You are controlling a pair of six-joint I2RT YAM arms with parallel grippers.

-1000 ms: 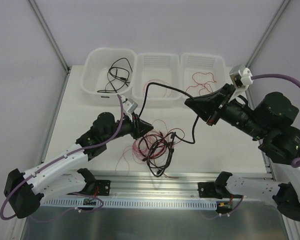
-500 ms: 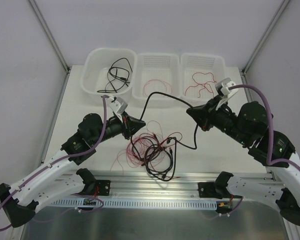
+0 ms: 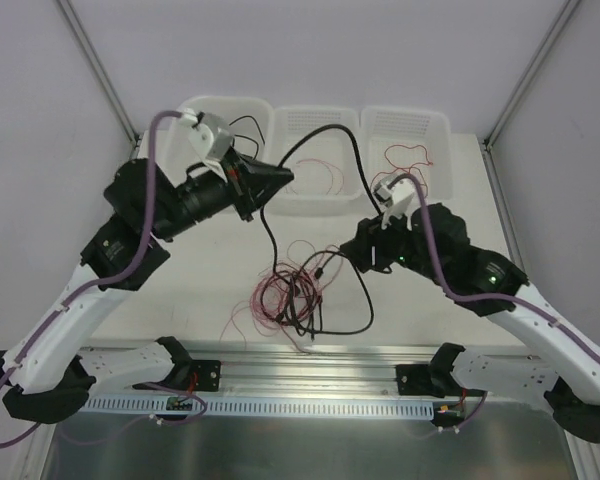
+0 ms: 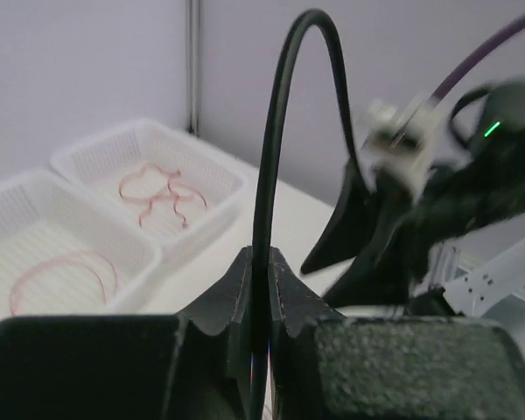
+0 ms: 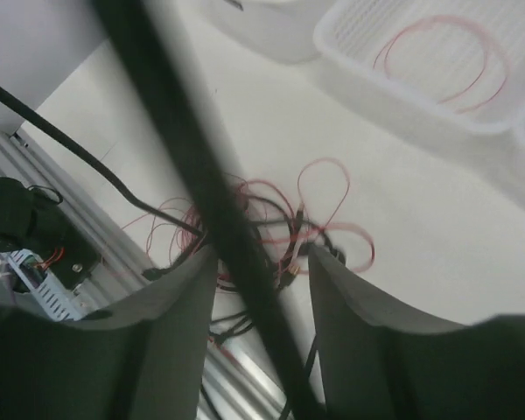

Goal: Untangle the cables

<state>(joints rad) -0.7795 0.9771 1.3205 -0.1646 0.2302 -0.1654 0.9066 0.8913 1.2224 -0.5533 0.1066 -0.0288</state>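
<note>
My left gripper (image 3: 285, 177) is raised in front of the bins, shut on a thick black cable (image 3: 330, 128). In the left wrist view its jaws (image 4: 261, 255) pinch that cable (image 4: 271, 157), which arches up and over. The cable then drops past my right gripper (image 3: 352, 252) and loops back to the tangle (image 3: 295, 290) of black and red cables on the table. In the right wrist view the right gripper (image 5: 261, 252) is open. The black cable (image 5: 171, 114) runs loosely between its fingers, and the tangle (image 5: 280, 236) lies below.
Three white bins stand at the back. The left bin (image 3: 180, 160) holds a black cable, the middle bin (image 3: 315, 195) a thin red one, the right bin (image 3: 435, 125) a red one. A metal rail (image 3: 310, 365) runs along the near table edge.
My left gripper rose up and back toward the bins, pulling the black cable into a tall arc. My right gripper came down leftward and opened, letting go of that cable.
</note>
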